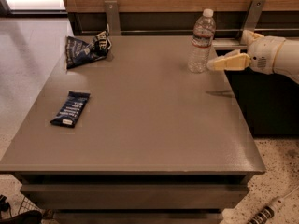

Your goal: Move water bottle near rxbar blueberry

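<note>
The water bottle (pixel 202 41), clear with a white cap and a red label band, stands upright at the back right of the grey table (pixel 154 125). The rxbar blueberry (pixel 70 108), a flat dark-blue wrapper with a white end patch, lies near the table's left edge, far from the bottle. My gripper (pixel 212 65) reaches in from the right, level with the bottle's lower half. Its pale yellow tip is just right of the bottle's base, very close to it or touching.
A wrinkly dark-blue snack bag (pixel 86 48) lies at the back left. Two metal brackets (pixel 111 14) (pixel 252 13) rise behind the table against a wooden wall. The table's right edge drops off below my arm. A power strip (pixel 266 213) lies on the floor at the lower right.
</note>
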